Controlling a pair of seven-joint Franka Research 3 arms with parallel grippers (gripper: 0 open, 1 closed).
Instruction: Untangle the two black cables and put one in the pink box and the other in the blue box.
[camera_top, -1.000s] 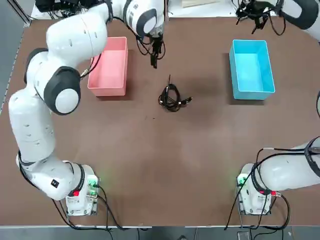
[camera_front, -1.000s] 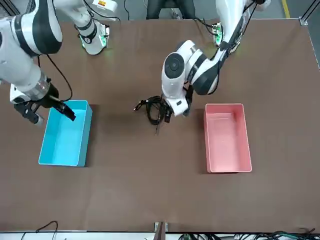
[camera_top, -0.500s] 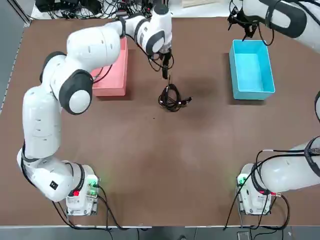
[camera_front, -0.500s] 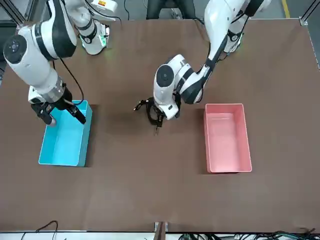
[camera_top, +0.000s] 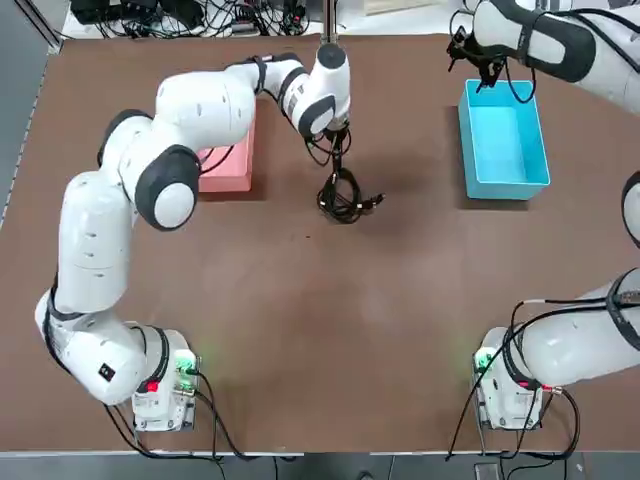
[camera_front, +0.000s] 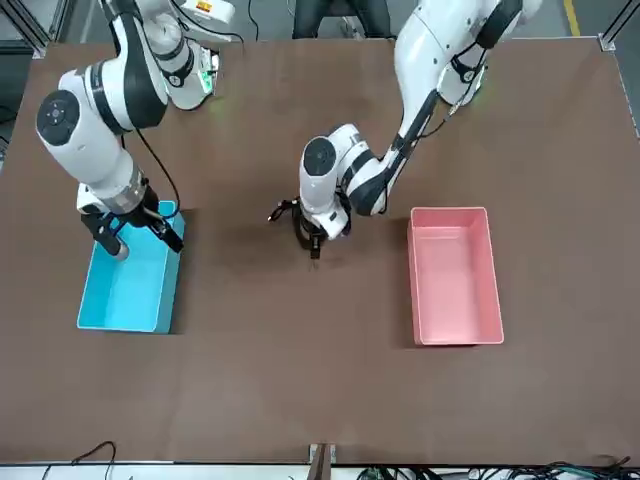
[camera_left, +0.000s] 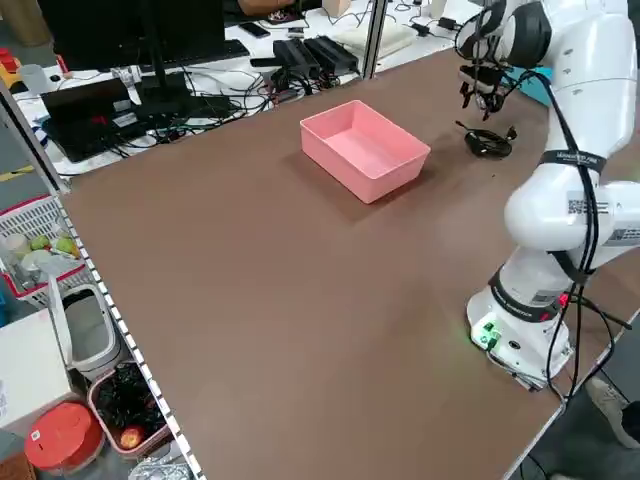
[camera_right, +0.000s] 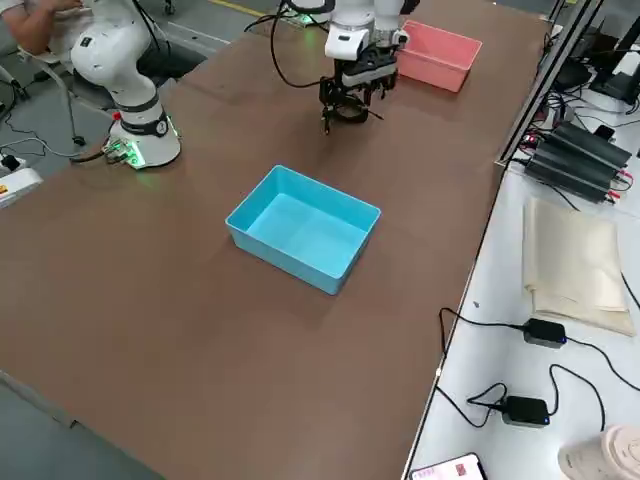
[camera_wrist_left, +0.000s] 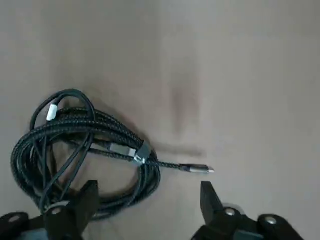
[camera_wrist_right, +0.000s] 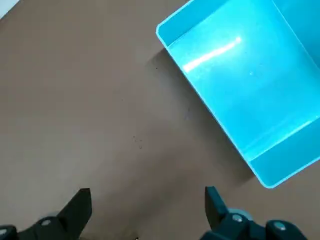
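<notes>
Top view first: the two black cables (camera_top: 342, 205) are lying together on the smooth, matte brown surface (camera_top: 310, 330), between the boxes — one low bundle of rounded loops. In the left wrist view their sheathing is showing a braided, ropy weave, with a slim metal-tipped plug poking out straight and a flat band cinching the strands.

The left hand (camera_wrist_left: 147, 200) is hovering at the bundle, its two blunt black fingers standing apart with nothing gripped between them; one finger is overlapping the loops in that view, and whether it is touching them I cannot tell.

Over by the blue box (camera_top: 505, 140), the right hand (camera_wrist_right: 149, 202) is hanging with its fingers spread wide, holding nothing. That box is a glossy, thin-walled rectangle with softly rounded corners, its floor catching a bright streak. The pink box (camera_front: 456, 276), similarly thin-walled and rectangular, is sitting on the surface toward the left arm's side — both are standing open-topped, with no cable inside.
</notes>
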